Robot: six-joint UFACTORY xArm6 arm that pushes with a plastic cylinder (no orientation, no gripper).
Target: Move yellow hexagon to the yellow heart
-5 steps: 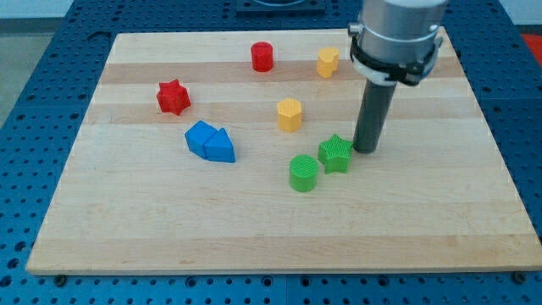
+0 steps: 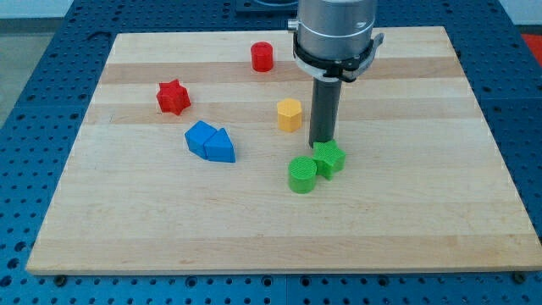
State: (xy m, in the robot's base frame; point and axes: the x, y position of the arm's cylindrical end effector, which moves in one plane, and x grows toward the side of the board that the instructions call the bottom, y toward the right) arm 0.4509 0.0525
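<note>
The yellow hexagon (image 2: 289,114) stands near the middle of the wooden board (image 2: 440,195). My tip (image 2: 322,144) is down on the board, just to the hexagon's lower right and apart from it. The tip is right behind the green star (image 2: 329,158) and looks to be touching it. The arm's grey body (image 2: 334,30) covers the top middle of the board. The yellow heart does not show; the arm hides that spot.
A green cylinder (image 2: 302,174) sits against the green star's lower left. Two blue blocks (image 2: 210,141) lie together left of centre. A red star (image 2: 172,97) is at the left, and a red cylinder (image 2: 262,57) is near the top.
The arm moved to the view's left and now covers the yellow heart. The green star shifted a little to the left, up against the green cylinder. The yellow hexagon has not moved.
</note>
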